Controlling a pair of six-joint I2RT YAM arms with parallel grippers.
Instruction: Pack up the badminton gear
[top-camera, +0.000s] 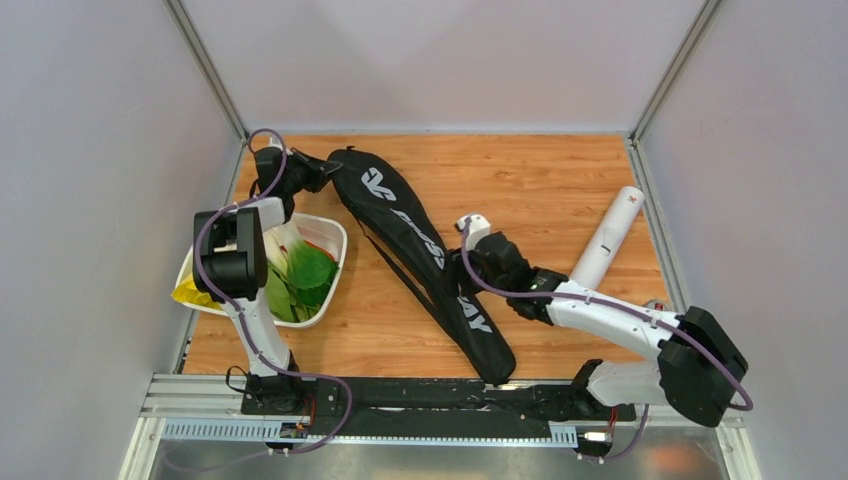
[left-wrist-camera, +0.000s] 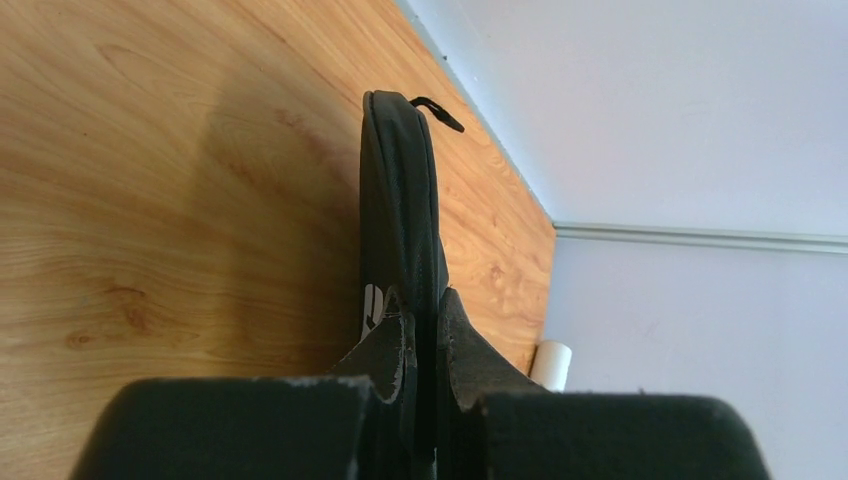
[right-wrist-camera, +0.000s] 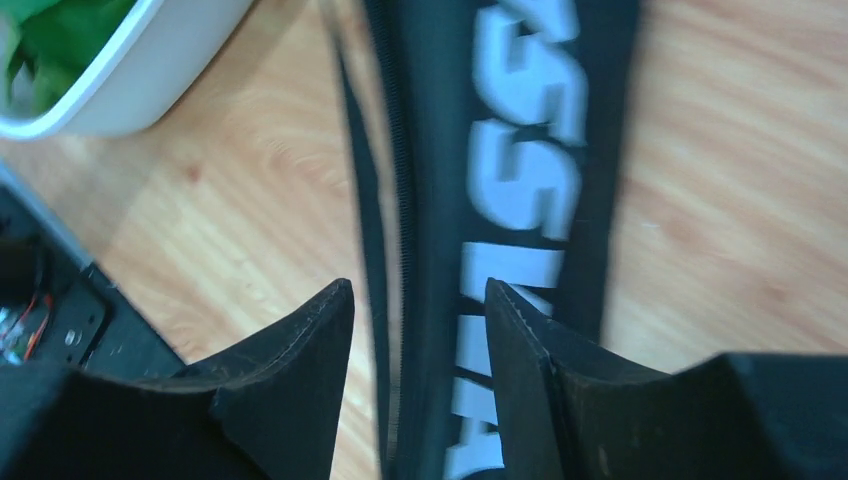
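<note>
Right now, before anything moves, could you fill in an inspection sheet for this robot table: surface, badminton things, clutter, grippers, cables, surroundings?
Surface: wooden table top, nothing spilled that I can see.
Job's things: long black fabric racket bag with white lettering lies diagonally. The long white tube lies to its right, apart from it.
Clutter: white plastic tray of green toy vegetables, left of the bag.
Grippers: left gripper shut on the bag's far end. The right gripper is open over the bag's lettering.
Cables: purple cables run along both arms.
Surroundings: pale walls on three sides, and a metal rail at the near edge.
</note>
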